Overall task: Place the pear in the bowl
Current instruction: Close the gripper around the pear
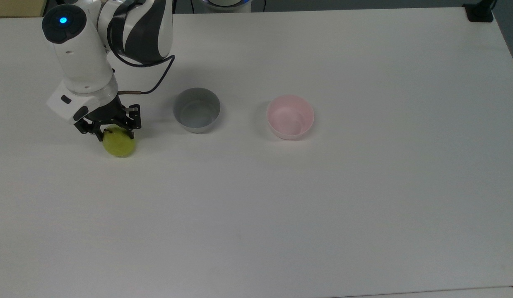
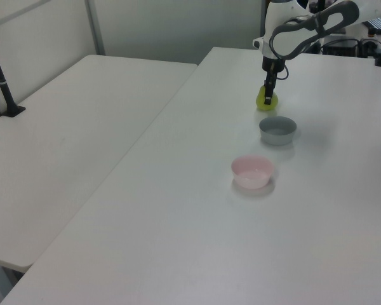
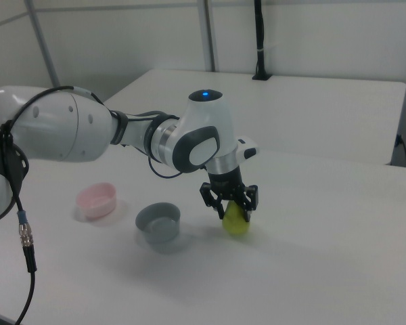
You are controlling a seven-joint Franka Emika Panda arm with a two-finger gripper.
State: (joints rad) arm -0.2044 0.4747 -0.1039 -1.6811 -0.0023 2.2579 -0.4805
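Note:
The yellow-green pear (image 1: 120,146) (image 2: 268,102) (image 3: 237,224) rests on the white table near the top view's left edge. My gripper (image 1: 114,134) (image 2: 267,95) (image 3: 234,212) is lowered over it from above, open, with one black finger on each side of the pear's upper half. The stem is hidden by the fingers. The pale pink bowl (image 1: 290,116) (image 2: 252,171) (image 3: 97,199) stands empty well off to the top view's right of the pear.
An empty grey bowl (image 1: 196,109) (image 2: 277,129) (image 3: 158,222) sits between the pear and the pink bowl. The white table (image 1: 281,207) stretches wide in front. A second table (image 2: 70,140) adjoins it, with a black post (image 2: 0,70) clamped on.

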